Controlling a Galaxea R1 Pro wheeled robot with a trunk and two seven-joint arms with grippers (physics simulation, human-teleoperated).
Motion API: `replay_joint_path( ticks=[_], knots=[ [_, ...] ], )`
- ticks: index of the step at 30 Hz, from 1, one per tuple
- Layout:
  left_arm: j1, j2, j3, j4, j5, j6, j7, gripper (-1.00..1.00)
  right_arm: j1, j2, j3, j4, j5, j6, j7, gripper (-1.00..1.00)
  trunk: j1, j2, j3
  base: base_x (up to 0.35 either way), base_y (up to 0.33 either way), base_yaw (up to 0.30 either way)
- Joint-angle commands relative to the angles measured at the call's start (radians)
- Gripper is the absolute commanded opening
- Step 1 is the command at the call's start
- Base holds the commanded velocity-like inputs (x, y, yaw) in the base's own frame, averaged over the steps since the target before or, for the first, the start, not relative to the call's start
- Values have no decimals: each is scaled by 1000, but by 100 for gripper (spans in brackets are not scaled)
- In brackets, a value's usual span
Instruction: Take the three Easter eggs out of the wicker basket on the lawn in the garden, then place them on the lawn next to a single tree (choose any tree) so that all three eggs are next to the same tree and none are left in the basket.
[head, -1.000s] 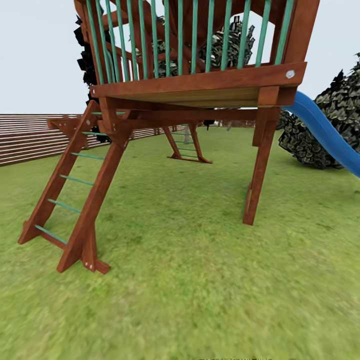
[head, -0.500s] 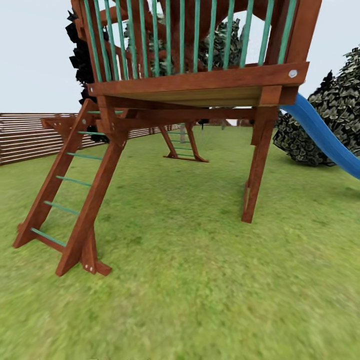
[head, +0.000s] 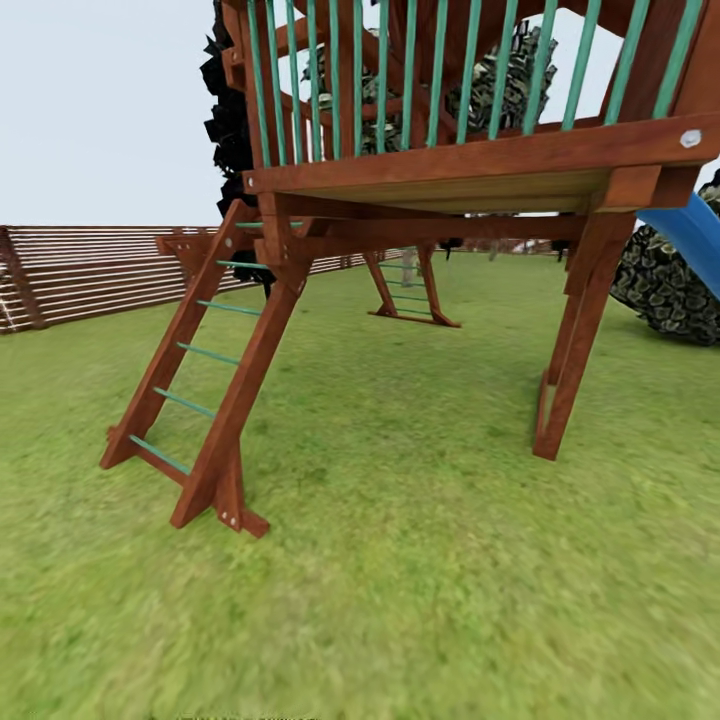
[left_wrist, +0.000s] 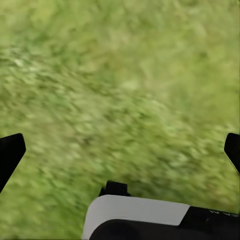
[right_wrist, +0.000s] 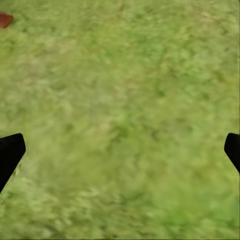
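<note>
left tool (left_wrist: 120, 150) spread above lawn (left_wrist: 125, 75)

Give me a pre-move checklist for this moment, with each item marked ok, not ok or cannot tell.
1. Left tool open and empty: ok, fingers spread wide over bare lawn.
2. Right tool open and empty: ok, nothing between the fingers.
3. Basket and eggs located: not ok, the head view faces the playset.
4. Path straight ahead free: not ok, the ladder and a support post stand on the grass.
5. Thick-trunked tree picked: cannot tell; a bush sits beside the blue slide.
6. Boundary known: ok, the fence runs at the left.
</note>
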Motion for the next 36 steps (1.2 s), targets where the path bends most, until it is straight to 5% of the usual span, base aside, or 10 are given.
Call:
replay_joint_path(
  ticks=[1,7,12,18,36],
  knots=[
    [0,-1,1,-8,3,-1,1,100,-2,3,0,1,1,-10,-1,100,0,-1,-1,0,3,286],
    [0,0,8,-153,54,58,75,100,-5,13,-3,55,-3,-161,-1,100,0,-1,-1,0,1,287],
    [0,1,9,-125,94,60,85,100,-6,10,-5,70,-2,-175,-1,100,0,-1,-1,0,0,287],
    [0,14,15,-22,103,-89,87,100,-6,8,-6,76,0,-174,-1,100,0,-1,-1,27,71,287],
    [0,11,13,-12,101,-103,87,100,-6,7,-7,76,1,-173,-1,100,0,-1,-4,139,291,263]
  ],
)
